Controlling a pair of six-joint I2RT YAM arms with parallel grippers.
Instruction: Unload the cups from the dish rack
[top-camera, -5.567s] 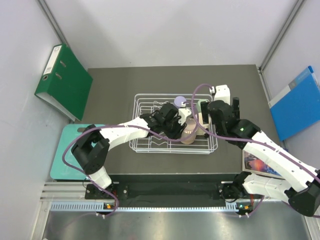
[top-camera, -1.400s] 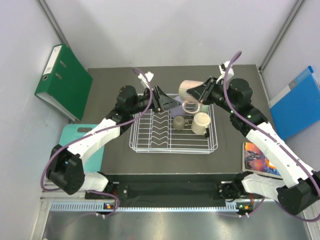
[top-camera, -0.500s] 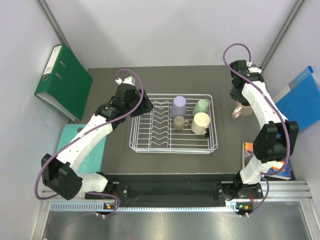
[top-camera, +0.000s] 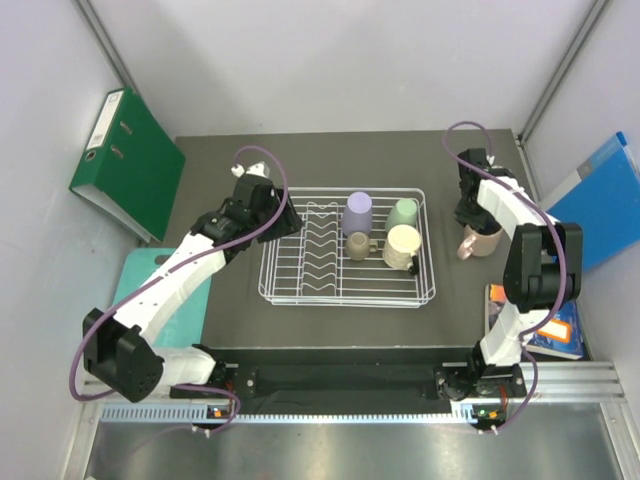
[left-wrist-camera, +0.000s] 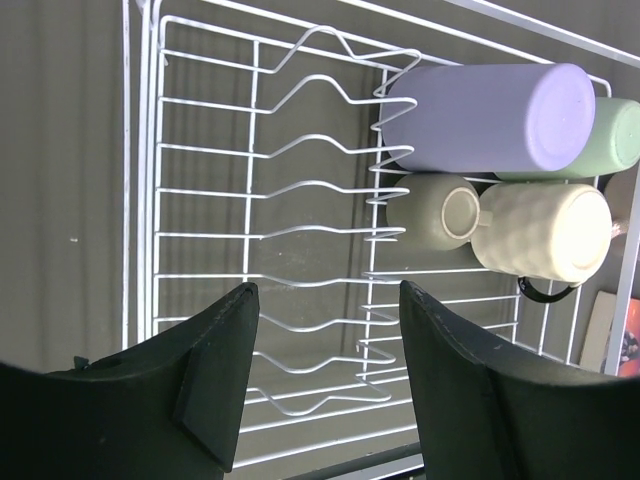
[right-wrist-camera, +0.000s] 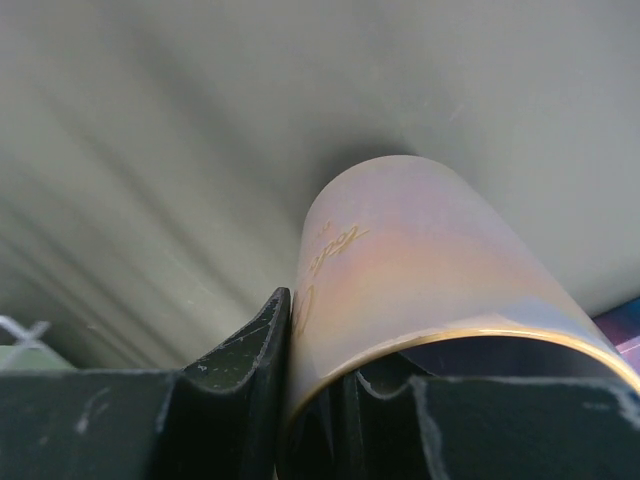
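Observation:
The white wire dish rack (top-camera: 300, 275) stands mid-table and holds several cups at its right end: a lavender tumbler (top-camera: 357, 213), a mint-green cup (top-camera: 404, 211), a cream mug (top-camera: 403, 245) and a small olive-tan mug (top-camera: 357, 245). The left wrist view shows the same rack (left-wrist-camera: 200, 200), tumbler (left-wrist-camera: 480, 118) and cream mug (left-wrist-camera: 545, 232). My left gripper (top-camera: 286, 216) hovers open over the rack's left end, its jaws (left-wrist-camera: 328, 292) empty. Right of the rack, my right gripper (top-camera: 468, 218) is shut on the wall of a pink cup (top-camera: 480, 243), (right-wrist-camera: 420, 260), low over the table.
A green binder (top-camera: 125, 165) leans at the far left and a blue folder (top-camera: 600, 205) at the right wall. A teal board (top-camera: 140, 300) lies left of the table. A colourful book (top-camera: 525, 325) lies at the near right, close to the pink cup.
My right arm has brought the pink cup to the rack's right side. My left gripper has risen and moved left, and its jaws have widened.

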